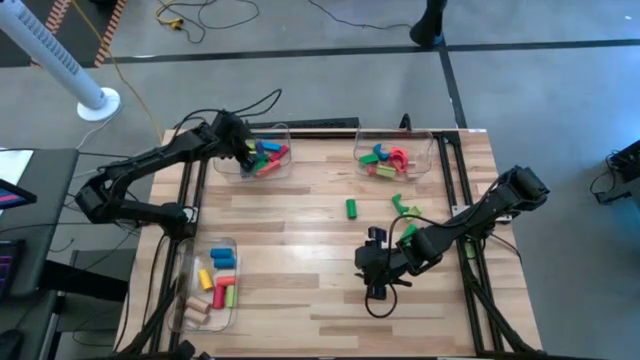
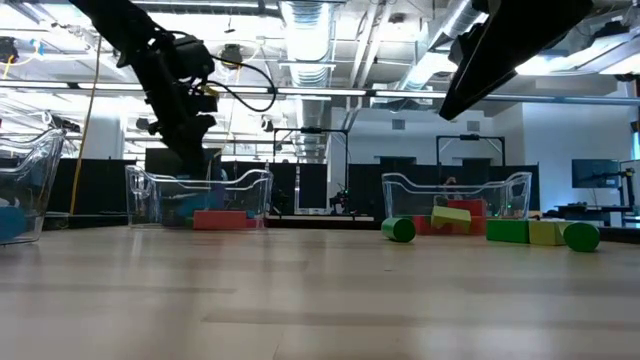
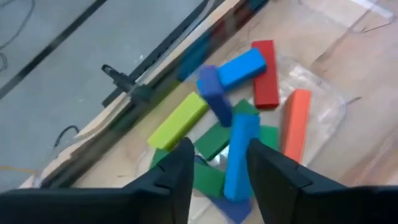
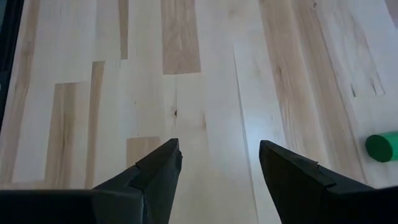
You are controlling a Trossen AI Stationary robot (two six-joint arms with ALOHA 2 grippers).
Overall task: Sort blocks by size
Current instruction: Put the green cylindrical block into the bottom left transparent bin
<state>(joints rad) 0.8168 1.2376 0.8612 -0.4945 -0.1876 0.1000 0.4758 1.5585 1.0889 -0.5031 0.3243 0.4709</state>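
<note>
The left end effector (image 3: 217,165) hangs over the far-left bin (image 1: 283,165), fingers parted around an upright blue bar (image 3: 239,155). The right end effector (image 4: 217,165) hovers partly open and empty above the bare counter (image 1: 300,260).

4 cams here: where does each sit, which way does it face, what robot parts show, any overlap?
High: overhead, straight down on the table; both arms show.
Low: table height, level toward the room; arms enter from above.
Left wrist: above the far-left bin, left gripper open over long blocks.
Right wrist: over bare wood, right gripper open.
Shared: green cylinder shows in right wrist, high, low.
</note>
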